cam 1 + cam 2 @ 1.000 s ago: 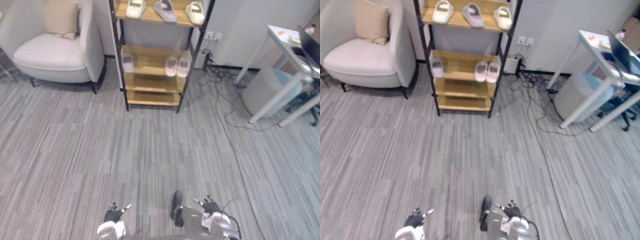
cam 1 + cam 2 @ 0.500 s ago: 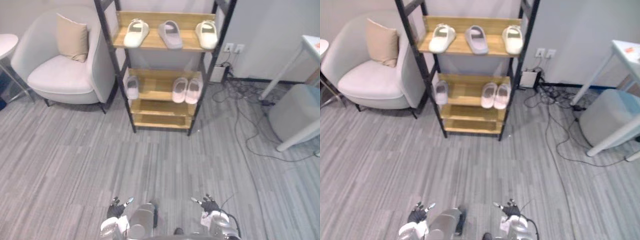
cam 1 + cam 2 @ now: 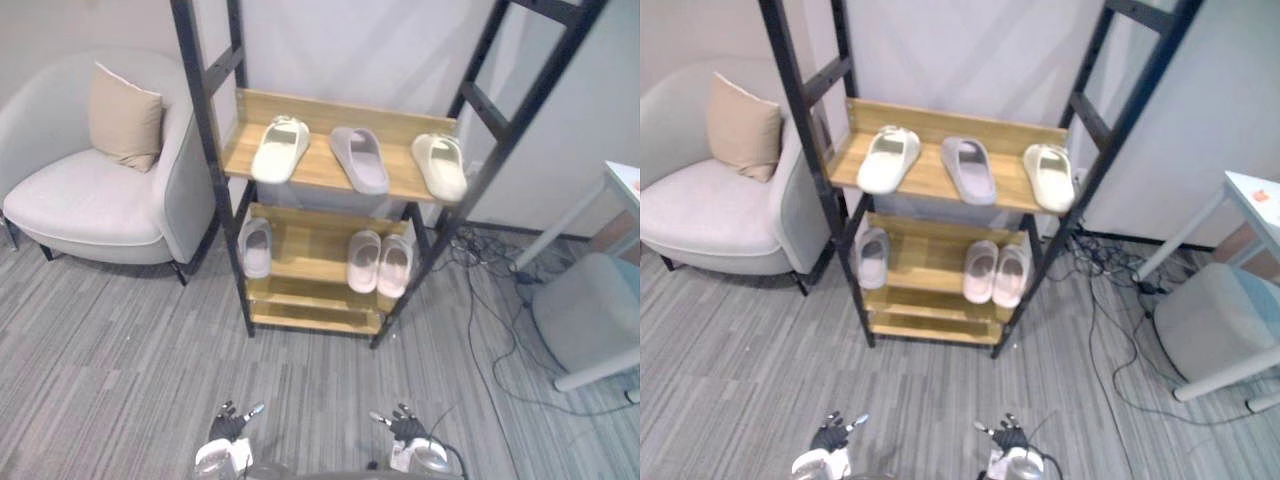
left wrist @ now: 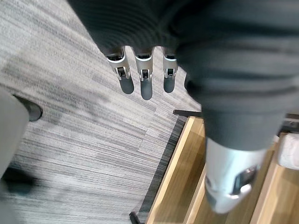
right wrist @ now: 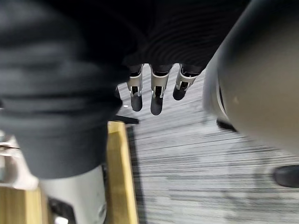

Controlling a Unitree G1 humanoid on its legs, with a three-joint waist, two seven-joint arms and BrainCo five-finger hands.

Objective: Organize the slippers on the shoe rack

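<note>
Nearer now, shoe rack [image 3: 318,172] fills centre; left hand [image 3: 228,425], right hand [image 3: 405,428] hang loose, empty; overstepping could jolt slippers [image 3: 360,160] off.

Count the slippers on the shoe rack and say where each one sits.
6. Upper shelf: left cream slipper, grey slipper, right cream slipper. Shelf below: lone slipper left, paired slippers right. Lowest shelf partly hidden.

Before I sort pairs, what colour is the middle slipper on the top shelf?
The middle slipper is pale lilac-grey, clearest in the left eye view.
</note>
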